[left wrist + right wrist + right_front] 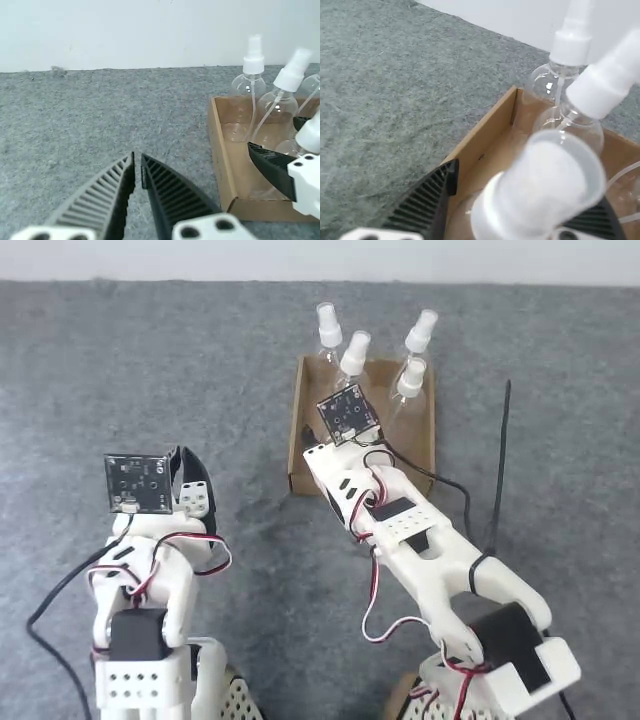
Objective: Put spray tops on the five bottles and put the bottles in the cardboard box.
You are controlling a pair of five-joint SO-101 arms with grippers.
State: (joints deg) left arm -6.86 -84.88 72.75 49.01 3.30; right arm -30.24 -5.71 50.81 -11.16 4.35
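Note:
The cardboard box [298, 430] lies at the table's middle back, and several clear bottles with white spray tops [352, 355] stand upright in its far half. My right gripper [525, 195] hangs over the box's near left corner, shut on another clear bottle with a spray top [540, 185], one black finger on each side of it. Seen from the left wrist view, this bottle [289, 147] sits low inside the box wall [220, 150]. My left gripper [137, 167] is shut and holds nothing, high over the grey mat left of the box [188, 470].
Grey felt mat [150, 370] covers the table, with open room left of the box. A thin black cable [500, 460] runs along the box's right side. A white wall stands behind the table.

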